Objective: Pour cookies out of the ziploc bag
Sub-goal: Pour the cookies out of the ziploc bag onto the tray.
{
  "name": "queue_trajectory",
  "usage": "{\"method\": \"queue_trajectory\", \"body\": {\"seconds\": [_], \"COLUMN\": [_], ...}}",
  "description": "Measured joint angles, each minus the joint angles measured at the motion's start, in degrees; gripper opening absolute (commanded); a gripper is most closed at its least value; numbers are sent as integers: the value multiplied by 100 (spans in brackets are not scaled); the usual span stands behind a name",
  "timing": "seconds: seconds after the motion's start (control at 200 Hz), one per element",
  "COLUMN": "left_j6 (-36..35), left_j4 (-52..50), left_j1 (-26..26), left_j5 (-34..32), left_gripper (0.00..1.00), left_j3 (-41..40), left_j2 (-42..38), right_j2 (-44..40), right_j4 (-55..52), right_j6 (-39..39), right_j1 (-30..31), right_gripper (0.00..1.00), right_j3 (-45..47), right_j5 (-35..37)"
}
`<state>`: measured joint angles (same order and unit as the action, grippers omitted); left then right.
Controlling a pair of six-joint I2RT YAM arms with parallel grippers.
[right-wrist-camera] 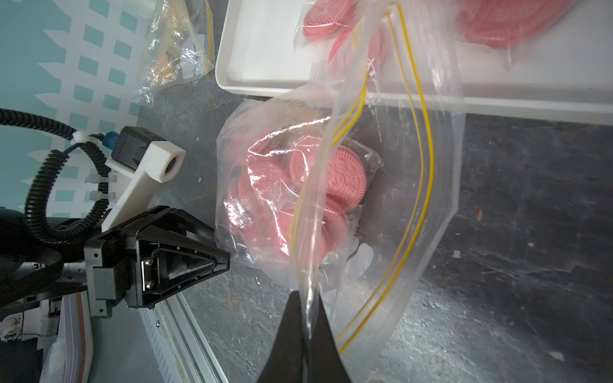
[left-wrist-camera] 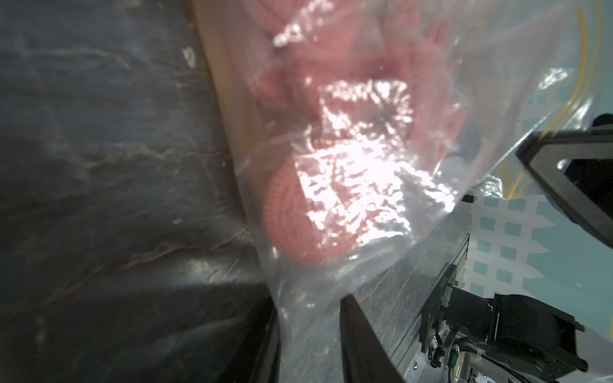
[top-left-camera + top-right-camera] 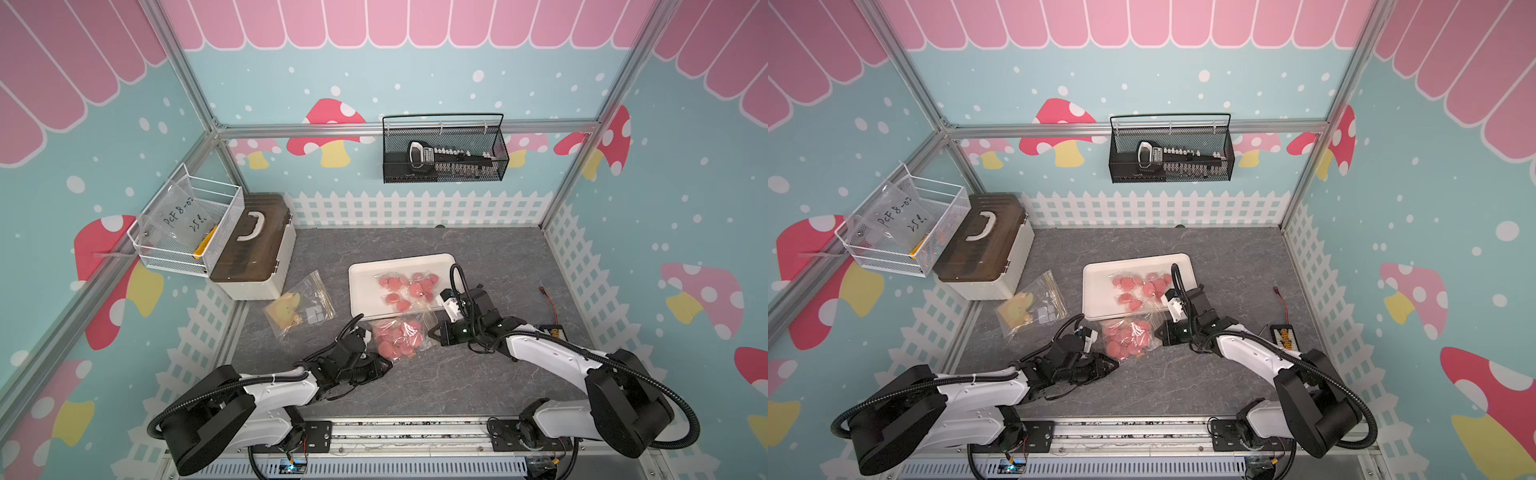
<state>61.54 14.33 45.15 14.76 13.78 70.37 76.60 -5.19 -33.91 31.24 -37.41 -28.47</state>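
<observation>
The ziploc bag (image 3: 399, 336) lies on the bench (image 3: 436, 382), just beside the near edge of the white tray (image 3: 365, 291). Its open mouth, with the yellow zip lines, is lifted up toward the tray. Lots of pink cookies (image 1: 345, 175) sit in a heap at the bottom of the bag. More cookies lie on the tray, a few in clear wrappers.

The right hand (image 1: 306, 300) is pressed together on the bag's rim, pinching the thin plastic by the zip. The left hand (image 2: 310, 305) is at the bag's bottom end. Its two fingers are apart with the plastic between them, and they do not squeeze it.

The bag is soft, floppy and slippery. I think it will fold and sag. The heap of cookies makes the bottom the heavy part. The cookies look hard but easy to crack, so a gentle tip seems better than a shake. A good place to hold looks like the bottom corner, where there is only plastic and no cookie to crush. Then the bottom can go up and the cookies can slide to the mouth. If the mouth flops shut, they may get stuck.
</observation>
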Motion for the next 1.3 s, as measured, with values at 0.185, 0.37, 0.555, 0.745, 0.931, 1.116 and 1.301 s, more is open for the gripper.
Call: {"method": "queue_trajectory", "body": {"seconds": [0.185,0.37,0.555,0.745,0.931,1.116,1.301], "left_j6": [-37,-46,-46,-87,-111,-168,-201], "left_j4": [-192,-260,-267,-267,-271,-313,-540], "left_j1": [0,0,0,0,0,0,0], "left_j5": [-107,-173,-199,-214,-214,-214,-221], "left_gripper": [26,24,18,15,10,1,0], "left_j3": [-2,-2,-2,-2,-2,9,72], "left_j2": [-203,-223,-221,-195,-192,-192,-286], "right_j2": [0,-2,-2,-2,-2,-20,-85], "right_j4": [-2,-2,-2,-2,-2,-4,-87], "right_j6": [0,2,7,24,26,46,94], "right_j1": [0,0,0,0,0,0,0], "right_gripper": [0,0,0,0,0,0,0], "right_j3": [0,-2,-9,-9,-9,-11,-37], "right_j5": [-2,-7,-4,-7,-7,-4,7]}}
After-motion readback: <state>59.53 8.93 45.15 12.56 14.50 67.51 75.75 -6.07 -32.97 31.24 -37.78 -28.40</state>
